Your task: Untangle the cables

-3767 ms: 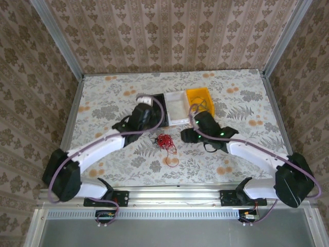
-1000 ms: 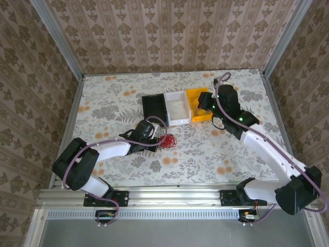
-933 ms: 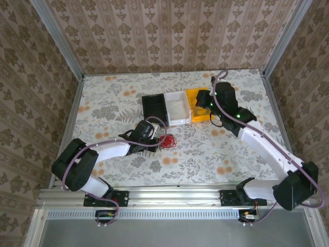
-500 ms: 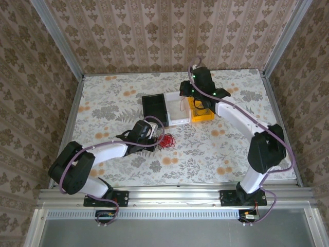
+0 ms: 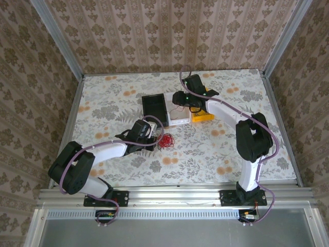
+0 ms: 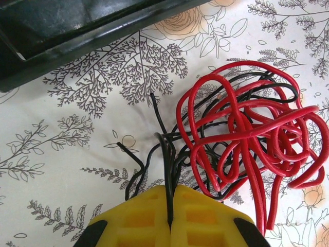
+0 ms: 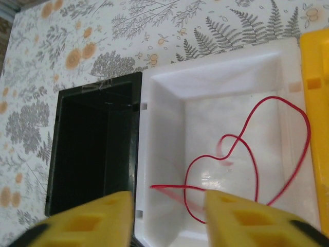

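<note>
Between the closed yellow fingers (image 6: 133, 218) of the left gripper (image 6: 169, 198), one strand of the black cable (image 6: 163, 139) is pinched. Its other strands fan out over the floral tablecloth (image 6: 61, 154). Just beyond, the red cable (image 6: 252, 134) lies bunched in tight loops with black strands threaded through it. The black bin (image 6: 77, 25) stands farther off. Over the white bin (image 7: 216, 72) hangs the right gripper (image 7: 164, 206), its fingers spread apart and holding nothing. Inside that bin a thin red wire (image 7: 257, 175) curls in loose loops. Seen from the right wrist, the black bin touches the white bin's left wall, and a yellow bin (image 7: 320, 103) is at its right.
</note>
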You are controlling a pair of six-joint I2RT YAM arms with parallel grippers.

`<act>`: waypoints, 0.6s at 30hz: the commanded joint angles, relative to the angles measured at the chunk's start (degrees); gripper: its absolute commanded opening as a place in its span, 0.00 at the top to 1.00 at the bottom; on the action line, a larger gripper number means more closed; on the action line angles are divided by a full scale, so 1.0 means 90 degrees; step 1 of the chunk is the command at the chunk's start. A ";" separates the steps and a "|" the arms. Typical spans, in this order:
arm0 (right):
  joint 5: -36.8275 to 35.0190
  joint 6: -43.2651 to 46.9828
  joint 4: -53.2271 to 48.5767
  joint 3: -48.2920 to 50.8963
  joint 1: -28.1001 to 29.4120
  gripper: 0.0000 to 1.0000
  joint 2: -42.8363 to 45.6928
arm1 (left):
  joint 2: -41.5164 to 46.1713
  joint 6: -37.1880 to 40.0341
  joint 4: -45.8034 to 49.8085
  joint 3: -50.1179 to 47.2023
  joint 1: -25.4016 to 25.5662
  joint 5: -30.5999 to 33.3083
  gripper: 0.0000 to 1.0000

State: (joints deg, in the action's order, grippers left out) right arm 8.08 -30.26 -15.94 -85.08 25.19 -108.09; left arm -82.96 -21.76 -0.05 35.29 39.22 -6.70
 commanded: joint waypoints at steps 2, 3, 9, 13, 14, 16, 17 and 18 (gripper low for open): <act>-0.0156 0.0044 -0.0134 0.0326 0.0070 0.44 0.0620 | 0.0017 0.0168 0.0017 0.0063 -0.0071 -0.0190 1.00; -0.0157 0.0078 -0.0141 0.0509 0.0100 0.44 0.0769 | 0.0009 0.0172 0.0011 0.0054 -0.0071 -0.0203 1.00; 0.0497 0.0335 -0.0219 0.1572 0.0572 0.49 0.1262 | -0.0044 0.0180 -0.0072 0.0007 -0.0081 -0.0320 1.00; 0.0987 0.0661 -0.0309 0.1891 0.1049 0.51 0.1173 | -0.0045 0.0186 -0.0092 -0.0015 -0.0092 -0.0359 1.00; 0.1078 0.0772 -0.0377 0.1876 0.1145 0.52 0.1094 | -0.0042 0.0191 -0.0089 -0.0015 -0.0091 -0.0374 1.00; 0.1253 0.0863 -0.0469 0.1832 0.1269 0.53 0.0913 | -0.0049 0.0201 -0.0087 -0.0007 -0.0092 -0.0388 1.00; 0.1361 0.0890 -0.0484 0.1811 0.1305 0.53 0.0823 | -0.0045 0.0201 -0.0083 -0.0005 -0.0091 -0.0398 1.00; 0.1417 0.0908 -0.0499 0.1795 0.1330 0.53 0.0751 | -0.0047 0.0201 -0.0075 -0.0005 -0.0090 -0.0408 1.00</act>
State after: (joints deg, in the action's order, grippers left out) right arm 16.82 -24.75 -18.35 -68.71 36.97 -99.48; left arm -82.98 -21.15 -0.10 35.29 38.85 -9.21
